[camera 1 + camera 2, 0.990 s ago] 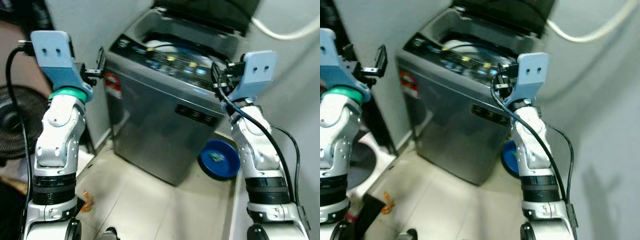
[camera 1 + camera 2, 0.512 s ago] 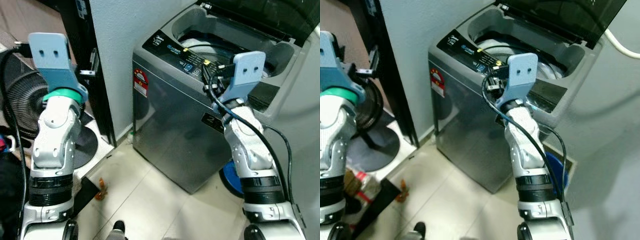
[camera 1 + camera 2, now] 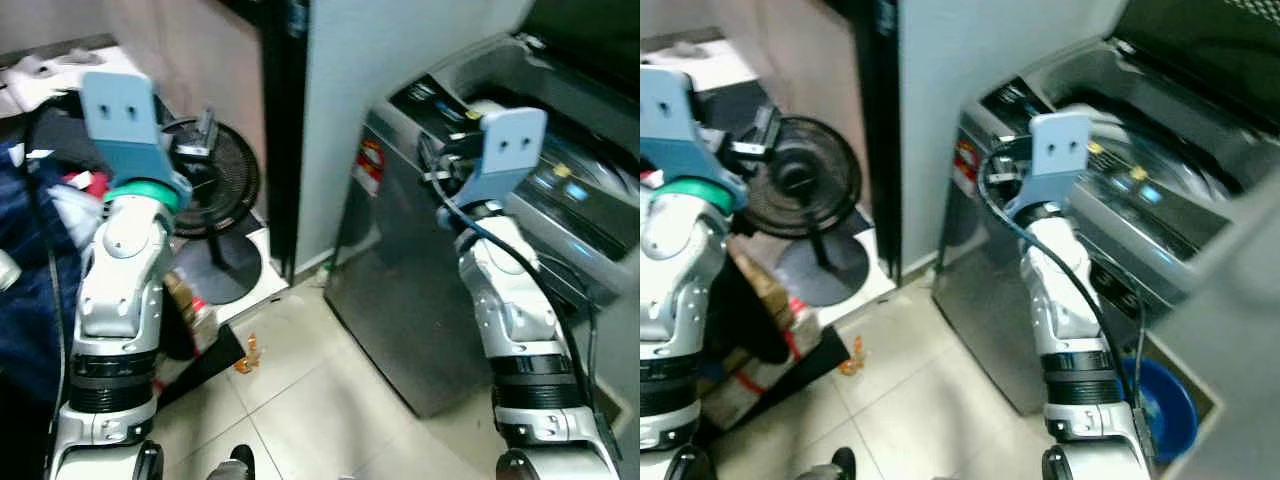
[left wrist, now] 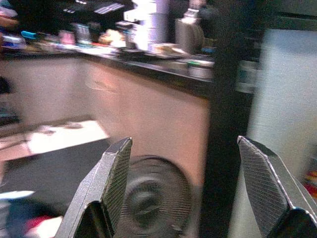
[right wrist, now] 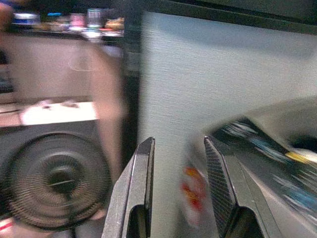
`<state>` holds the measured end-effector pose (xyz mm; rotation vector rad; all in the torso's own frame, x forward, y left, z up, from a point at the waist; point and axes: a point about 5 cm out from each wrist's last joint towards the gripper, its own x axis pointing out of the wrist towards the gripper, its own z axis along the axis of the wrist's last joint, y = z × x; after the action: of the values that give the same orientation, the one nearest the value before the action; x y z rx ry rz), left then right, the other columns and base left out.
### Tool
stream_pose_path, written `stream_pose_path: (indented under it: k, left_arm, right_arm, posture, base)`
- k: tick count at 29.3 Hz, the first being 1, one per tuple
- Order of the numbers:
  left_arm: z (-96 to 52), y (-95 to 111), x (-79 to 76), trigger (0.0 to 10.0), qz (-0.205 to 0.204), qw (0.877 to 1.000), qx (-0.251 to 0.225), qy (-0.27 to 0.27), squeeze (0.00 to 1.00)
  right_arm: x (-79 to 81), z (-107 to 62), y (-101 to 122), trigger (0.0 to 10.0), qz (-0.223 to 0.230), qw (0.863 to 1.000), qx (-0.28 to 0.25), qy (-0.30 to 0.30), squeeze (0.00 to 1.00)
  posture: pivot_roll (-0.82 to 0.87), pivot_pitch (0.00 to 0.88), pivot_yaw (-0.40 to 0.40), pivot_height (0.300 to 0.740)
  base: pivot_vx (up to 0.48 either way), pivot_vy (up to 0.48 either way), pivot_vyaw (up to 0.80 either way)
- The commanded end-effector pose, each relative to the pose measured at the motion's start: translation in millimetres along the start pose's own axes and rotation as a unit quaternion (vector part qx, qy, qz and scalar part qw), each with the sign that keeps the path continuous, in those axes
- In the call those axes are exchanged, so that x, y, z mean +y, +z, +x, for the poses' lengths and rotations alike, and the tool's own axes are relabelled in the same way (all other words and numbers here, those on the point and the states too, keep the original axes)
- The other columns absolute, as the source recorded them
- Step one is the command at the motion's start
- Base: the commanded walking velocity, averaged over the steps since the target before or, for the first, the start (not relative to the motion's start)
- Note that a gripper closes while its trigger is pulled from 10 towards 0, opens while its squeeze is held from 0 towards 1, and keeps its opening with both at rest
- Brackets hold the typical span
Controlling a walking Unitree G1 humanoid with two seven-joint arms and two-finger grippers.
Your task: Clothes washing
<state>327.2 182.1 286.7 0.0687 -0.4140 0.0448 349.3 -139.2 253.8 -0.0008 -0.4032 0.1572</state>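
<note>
Washer (image 3: 440,290) stands lid up at the robot's right, against a grey wall. Right gripper (image 5: 178,188) is raised beside the washer's control panel (image 3: 1120,180), fingers parted by a narrow gap, holding nothing. Left gripper (image 4: 183,188) is raised well apart from the washer, fingers spread wide, empty, toward a fan (image 3: 215,180). Clothes pile (image 3: 40,250) lies at far left.

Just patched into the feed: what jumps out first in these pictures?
The grey top-loading washing machine stands on the robot's right with its lid up, the right gripper raised before its control panel, fingers a little apart. On the left, a black floor fan stands beside dark blue clothes, with the left gripper open.
</note>
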Motion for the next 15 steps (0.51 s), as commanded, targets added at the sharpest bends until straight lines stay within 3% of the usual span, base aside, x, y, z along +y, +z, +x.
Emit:
stream_pose_path:
  k: [1, 15]
  left_arm:
    - [-1.0, -3.8, -2.9, 10.0, 0.002, 1.0, 0.006, -0.003, 0.0]
    - [-1.8, -3.6, -3.5, 10.0, 0.001, 1.0, 0.006, -0.002, 0.0]
  right_arm:
    - [-3.5, -2.9, -4.2, 10.0, 0.0, 1.0, 0.006, -0.007, 0.0]
    - [-3.0, -3.4, -4.6, 10.0, 0.0, 1.0, 0.006, -0.004, 0.0]
  posture:
    - [0.04, 0.037, -0.05, 0.74]
    - [0.04, 0.041, -0.05, 0.74]
  base:
    - [0.0, 0.0, 0.8]
    - [0.0, 0.0, 0.8]
